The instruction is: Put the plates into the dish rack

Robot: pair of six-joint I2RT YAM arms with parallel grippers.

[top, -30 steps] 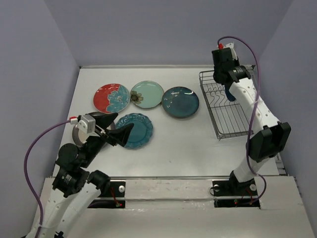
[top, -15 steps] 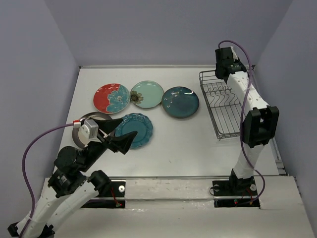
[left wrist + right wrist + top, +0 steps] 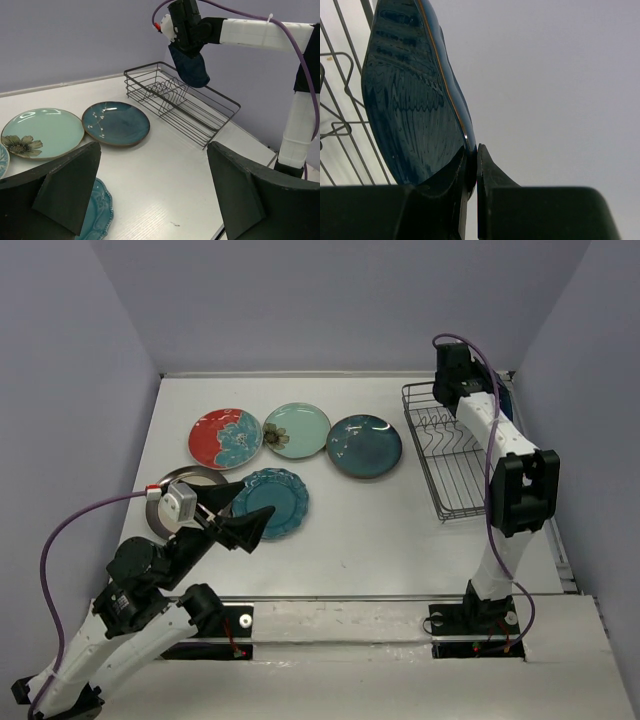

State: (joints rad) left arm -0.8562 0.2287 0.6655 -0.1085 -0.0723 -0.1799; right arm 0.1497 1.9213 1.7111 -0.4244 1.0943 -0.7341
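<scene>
Plates wait beside the dish rack (image 3: 452, 465). From above, five lie flat on the white table (image 3: 380, 540), all to the left of the wire rack. The far row runs left to right: a red-and-blue floral plate (image 3: 225, 438), a mint plate (image 3: 296, 430) with a brown flower, and a dark teal plate (image 3: 364, 446). Nearer sit a scalloped teal plate (image 3: 274, 504) and, on its left, a grey-brown plate (image 3: 183, 483), partly hidden by the left arm (image 3: 150, 575). The left jaws hang wide open and empty above the near left of the table. The right arm (image 3: 505, 465) stretches to the far end of the rack.

From the left wrist, the open left jaws frame the bottom corners. The mint and dark teal plates lie side by side, just apart. Beyond them stands the rack with its row of upright tines. The right arm holds a navy plate (image 3: 189, 65) on edge above the rack's far end; whether plate and wire touch cannot be told.

From the right wrist, the right jaws are clamped on the rim of the glossy navy plate, which stands upright. Rack wires show to its left.
</scene>
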